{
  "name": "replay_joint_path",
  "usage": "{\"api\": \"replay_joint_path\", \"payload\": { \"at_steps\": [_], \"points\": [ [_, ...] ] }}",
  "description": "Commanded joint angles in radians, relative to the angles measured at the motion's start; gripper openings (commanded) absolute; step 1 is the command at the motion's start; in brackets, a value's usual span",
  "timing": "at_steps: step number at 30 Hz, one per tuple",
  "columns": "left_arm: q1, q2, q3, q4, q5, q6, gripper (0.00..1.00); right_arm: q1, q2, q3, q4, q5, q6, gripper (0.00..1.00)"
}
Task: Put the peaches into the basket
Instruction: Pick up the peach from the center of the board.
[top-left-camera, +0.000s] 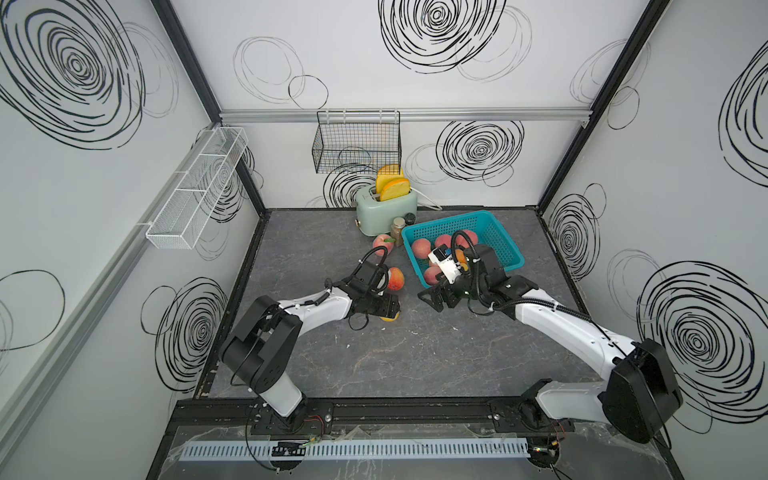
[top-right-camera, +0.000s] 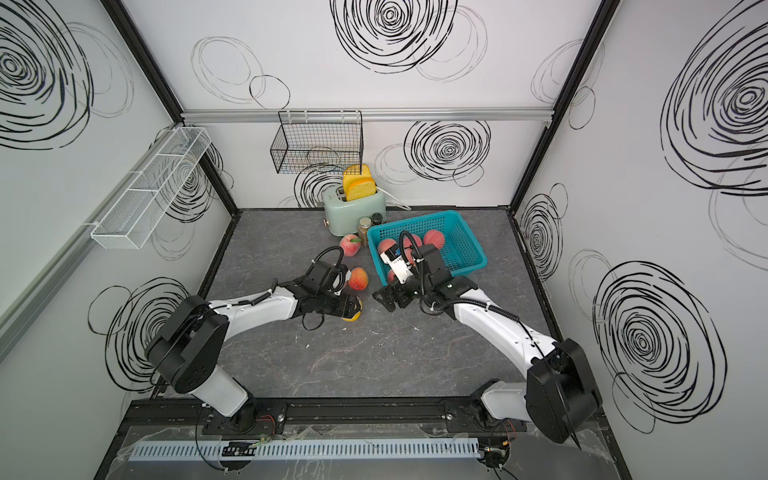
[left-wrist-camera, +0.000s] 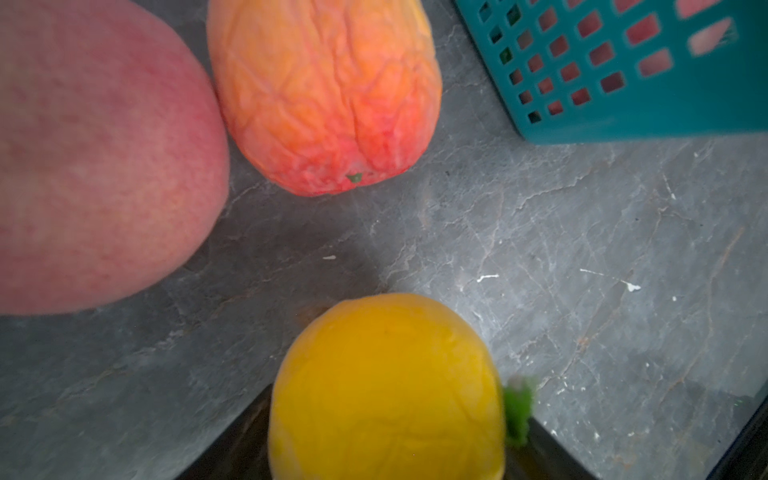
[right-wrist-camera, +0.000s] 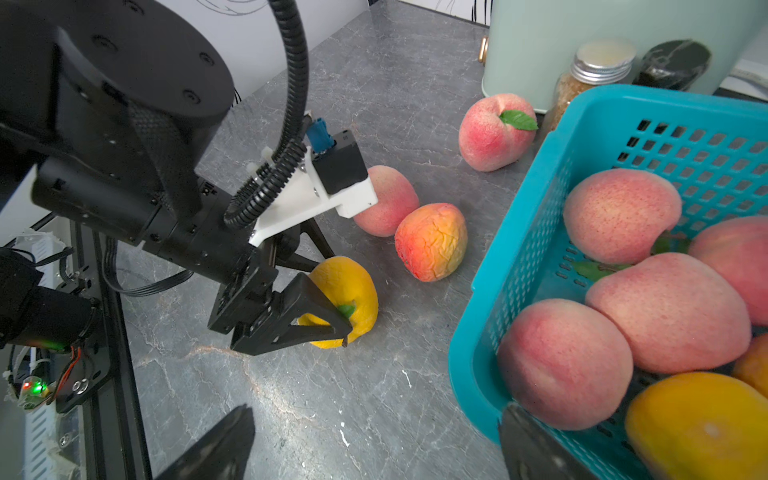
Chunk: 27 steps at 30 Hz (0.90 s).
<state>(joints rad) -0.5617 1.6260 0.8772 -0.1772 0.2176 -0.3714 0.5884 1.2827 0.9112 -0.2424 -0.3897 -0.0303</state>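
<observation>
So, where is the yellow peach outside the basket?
The yellow peach lies on the table in both top views, in the left hand, near the orange-red peach, left of the teal basket.

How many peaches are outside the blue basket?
4: a yellow one in the left fingers, a wrinkled orange-red one beside a pink one, a leafed pink one by the jar. More may hide under the arms.

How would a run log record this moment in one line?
left hand: shut on yellow peach, on table | right hand: open, empty, by basket
</observation>
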Motion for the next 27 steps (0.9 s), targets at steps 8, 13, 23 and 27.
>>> {"api": "replay_joint_path", "payload": {
  "at_steps": [8, 13, 23, 27],
  "points": [
    [0.019, -0.101, -0.003, 0.015, 0.089, -0.026, 0.72, 0.032, -0.058, -0.013, 0.014, 0.026, -0.031, 0.96],
    [0.044, -0.143, -0.005, 0.032, 0.199, -0.051, 0.73, 0.055, -0.079, -0.033, 0.036, 0.022, -0.036, 0.96],
    [0.086, -0.203, 0.013, 0.077, 0.432, -0.149, 0.73, 0.127, -0.094, -0.05, 0.087, 0.015, -0.062, 0.97],
    [0.103, -0.216, -0.028, 0.201, 0.55, -0.25, 0.73, 0.15, -0.073, -0.04, 0.089, 0.02, -0.073, 0.97]
  ]
}}
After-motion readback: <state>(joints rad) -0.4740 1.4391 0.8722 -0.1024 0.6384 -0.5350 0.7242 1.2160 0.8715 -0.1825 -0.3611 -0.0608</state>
